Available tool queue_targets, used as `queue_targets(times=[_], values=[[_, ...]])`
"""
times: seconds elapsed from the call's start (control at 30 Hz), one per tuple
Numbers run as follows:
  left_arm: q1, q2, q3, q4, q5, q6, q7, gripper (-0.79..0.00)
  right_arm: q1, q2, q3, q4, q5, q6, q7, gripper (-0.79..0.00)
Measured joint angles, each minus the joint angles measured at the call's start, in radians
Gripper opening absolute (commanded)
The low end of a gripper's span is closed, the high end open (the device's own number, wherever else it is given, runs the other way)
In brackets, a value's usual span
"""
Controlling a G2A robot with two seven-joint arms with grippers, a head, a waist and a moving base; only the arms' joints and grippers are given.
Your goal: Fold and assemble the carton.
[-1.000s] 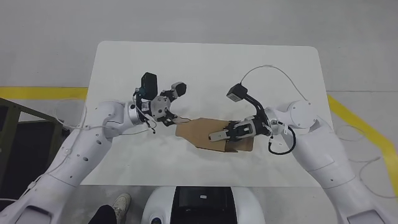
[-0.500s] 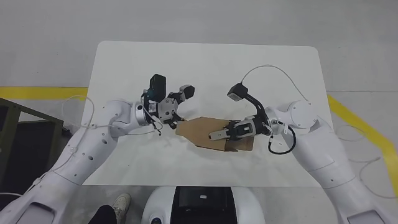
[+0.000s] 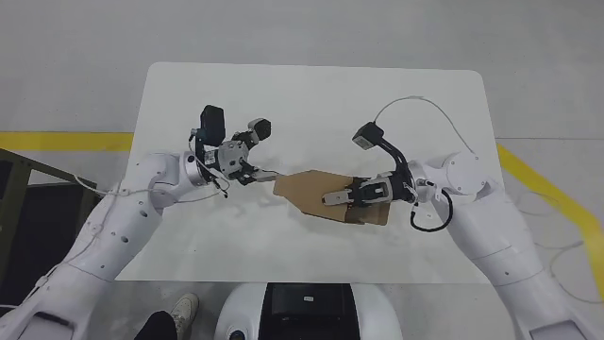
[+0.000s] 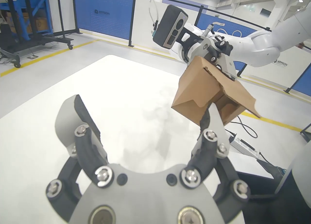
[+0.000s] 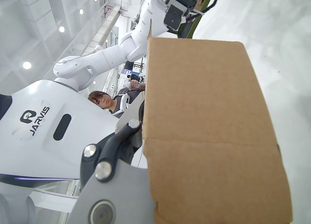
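Note:
A brown cardboard carton (image 3: 321, 194), partly folded, hangs well above the white table (image 3: 311, 94) near its front middle. My right gripper (image 3: 340, 197) is shut on the carton's right part, one finger lying across its top. In the right wrist view the carton (image 5: 209, 118) is close up, with a finger (image 5: 126, 128) against its edge. My left gripper (image 3: 253, 154) is open, a short way left of the carton and apart from it. In the left wrist view its fingers (image 4: 80, 115) stand wide, and the carton (image 4: 199, 89) with its open end flaps hangs beyond them.
A thin white cable (image 3: 429, 109) loops from the right arm over the table's far right part. A dark rack (image 3: 19, 217) stands on the floor left of the table. Yellow floor lines (image 3: 57, 140) run on both sides.
My left gripper has drawn back to the left, off the carton's left end, and stays open. The carton and my right gripper have shifted slightly to the right.

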Motion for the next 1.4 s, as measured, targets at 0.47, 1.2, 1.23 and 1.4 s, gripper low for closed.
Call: queue_targets(times=[0.47,1.2,1.23,1.4], values=[[0.07,0.03,-0.083,-0.121,0.034,0.0,-0.014,0.0,0.011,-0.002,-0.024,0.016,-0.061,0.025,-0.035,-0.785],[0.03,0.007,0.005,-0.082,-0.024,0.0,-0.118,0.0,0.0,0.002,-0.011,-0.024,-0.025,0.014,-0.024,-0.785],[0.03,0.006,0.007,-0.082,-0.025,0.0,-0.119,0.0,-0.001,0.003,-0.01,-0.024,-0.024,0.014,-0.024,-0.785],[0.025,0.003,0.022,-0.072,-0.035,0.0,-0.12,0.0,-0.003,0.004,-0.007,-0.028,-0.015,0.013,-0.02,-0.785]])
